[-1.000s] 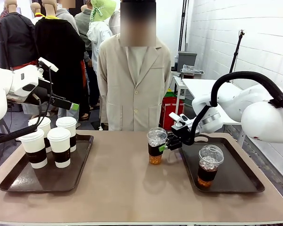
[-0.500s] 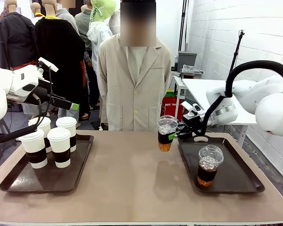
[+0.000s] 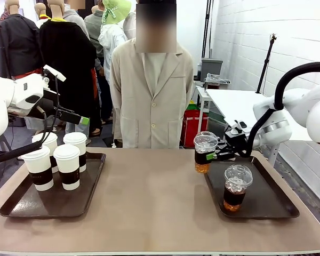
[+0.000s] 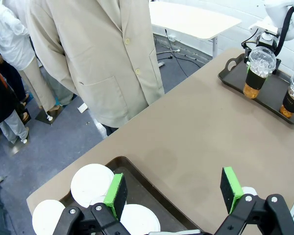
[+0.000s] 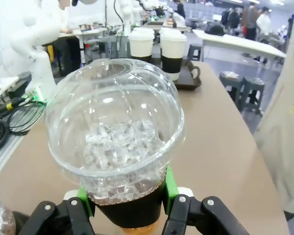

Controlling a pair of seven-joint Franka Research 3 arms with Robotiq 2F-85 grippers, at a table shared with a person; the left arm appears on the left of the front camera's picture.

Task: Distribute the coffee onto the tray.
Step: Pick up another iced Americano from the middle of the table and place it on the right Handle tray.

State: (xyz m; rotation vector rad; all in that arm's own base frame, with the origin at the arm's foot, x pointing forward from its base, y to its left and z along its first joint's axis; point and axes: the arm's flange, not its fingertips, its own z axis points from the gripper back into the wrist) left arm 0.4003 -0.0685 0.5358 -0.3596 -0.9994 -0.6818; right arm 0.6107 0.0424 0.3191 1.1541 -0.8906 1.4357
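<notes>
right gripper (image 3: pixel 217 156): clamped on an iced coffee cup (image 3: pixel 205 152), green pads squeezing the dark band just under the dome lid. In the right wrist view you can see the pads (image 5: pixel 169 183) hugging both sides of the cup (image 5: pixel 115 142).

held cup: it's up off the table, upright, hanging just over the left edge of the right tray (image 3: pixel 266 209), more or less at the tray's far-left corner.

second iced coffee (image 3: pixel 237 187): standing on the right tray, toward the near side, close to the held one but not touching.

left gripper (image 3: pixel 83 120): fingers wide apart with nothing between them, hovering above the far side of the left tray (image 3: pixel 21 205). In the left wrist view the green pads (image 4: pixel 115 195) sit well apart over the white lids.

paper cups (image 3: pixel 68 166): four white ones with dark sleeves, bunched together on the left tray, toward its far-left part.

person (image 3: pixel 152 88): beige coat, standing at the far side of the table (image 3: pixel 149 213), middle-ish. Can't see the hands.

table middle: bare tan surface between the two trays.
</notes>
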